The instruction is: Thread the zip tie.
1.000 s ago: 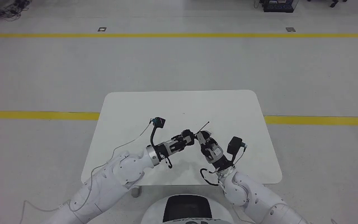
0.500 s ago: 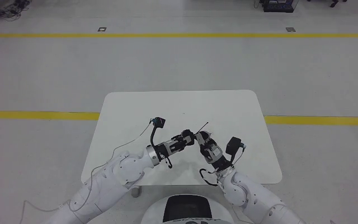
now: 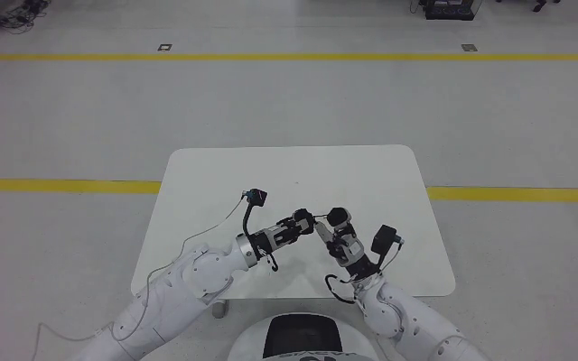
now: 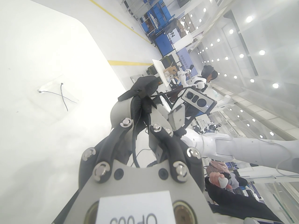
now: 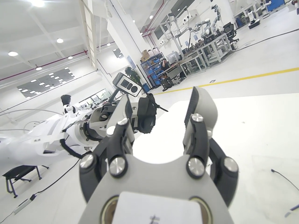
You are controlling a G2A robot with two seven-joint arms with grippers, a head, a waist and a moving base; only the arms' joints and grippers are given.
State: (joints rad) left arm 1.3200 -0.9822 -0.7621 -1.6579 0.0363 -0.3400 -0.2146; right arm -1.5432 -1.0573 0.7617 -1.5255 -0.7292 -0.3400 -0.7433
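**Operator:** How are my arms sitting?

**Spotter:** Your left arm (image 3: pixel 208 266) slants in from the lower left of the top view and your right arm (image 3: pixel 397 307) from the lower right. They meet low in the centre of that frame, above the near part of the white surface (image 3: pixel 226 180). Both wrists are raised off it, and the two tips face each other, just beside one another.

**Operator:** What's the count?

**Spotter:** You have two arms and two grippers. There are three ties in all. One zip tie (image 5: pixel 162 108) is held in the air. Two spare zip ties (image 4: pixel 63 95) lie flat on the surface, crossed over each other and well apart from both grippers.

**Operator:** And the fingers?

**Spotter:** Your left gripper (image 3: pixel 307 217) has its black padded fingers (image 5: pixel 144 117) pressed together on the zip tie. The tie sits low in the centre of the top view, up off the surface. A short pointed end pokes out past the pads towards your other arm.

Your right gripper (image 5: pixel 161 103) has its grey fingers (image 5: pixel 201 108) spread wide, clear of the tie. The tie's free end reaches into the gap between them.
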